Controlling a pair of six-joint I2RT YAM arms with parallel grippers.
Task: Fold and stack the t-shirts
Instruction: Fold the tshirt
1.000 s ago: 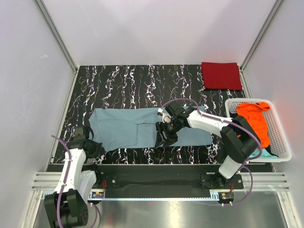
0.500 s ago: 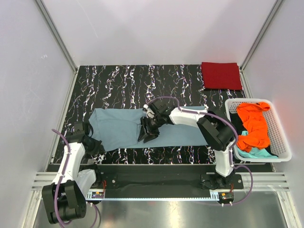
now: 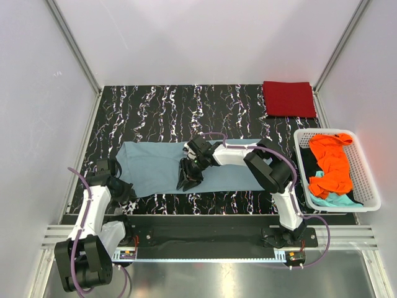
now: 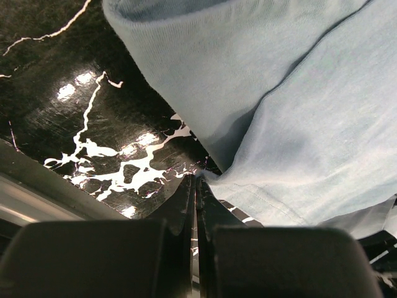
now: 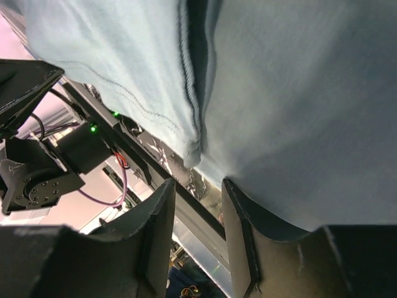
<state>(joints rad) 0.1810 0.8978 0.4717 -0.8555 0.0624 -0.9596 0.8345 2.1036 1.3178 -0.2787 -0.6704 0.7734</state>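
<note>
The grey-blue t-shirt (image 3: 149, 167) lies spread across the near half of the black marbled table (image 3: 155, 112). My left gripper (image 3: 128, 192) is at its near left corner. In the left wrist view the jaws (image 4: 197, 181) are shut, with the shirt's (image 4: 298, 124) edge puckered at their tips. My right gripper (image 3: 188, 179) is over the middle of the shirt's near edge. In the right wrist view it (image 5: 198, 189) is open, just off a folded hem of the shirt (image 5: 298, 93). The dark red t-shirt (image 3: 288, 99) lies folded at the back right.
A white slatted basket (image 3: 369, 180) stands at the right edge. It holds the crumpled orange t-shirt (image 3: 332, 161) and a bit of the teal t-shirt (image 3: 335, 198). Grey walls close in the table on three sides. The metal rail (image 3: 205, 239) with the arm bases runs along the near edge.
My right gripper has moved left along the shirt's near edge, from right of its middle to its middle. The left gripper has stayed at the near left corner.
</note>
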